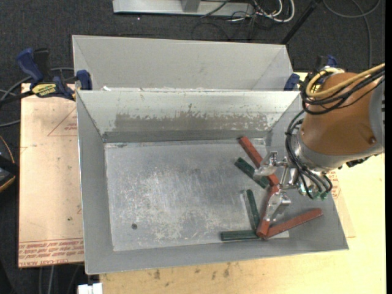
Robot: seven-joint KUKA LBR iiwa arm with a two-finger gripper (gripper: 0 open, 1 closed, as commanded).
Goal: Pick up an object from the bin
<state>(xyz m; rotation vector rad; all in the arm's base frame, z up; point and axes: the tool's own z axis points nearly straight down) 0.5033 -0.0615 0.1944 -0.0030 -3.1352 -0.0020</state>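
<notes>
Red stick (pixel 273 186): lying near the right wall of the bin (pixel 171 192), partly hidden under the arm's tip.
Fingers (pixel 277 204): hanging right over that red stick; I cannot tell whether they are apart or together.
Long red stick (pixel 295 220): lying slantwise toward the bin's front right corner.
Green sticks: one (pixel 240 236) lying along the front edge, one (pixel 251 208) just behind it, one (pixel 247 166) nearer the back.
Short red stick (pixel 250 149): resting at the foot of the back wall.
</notes>
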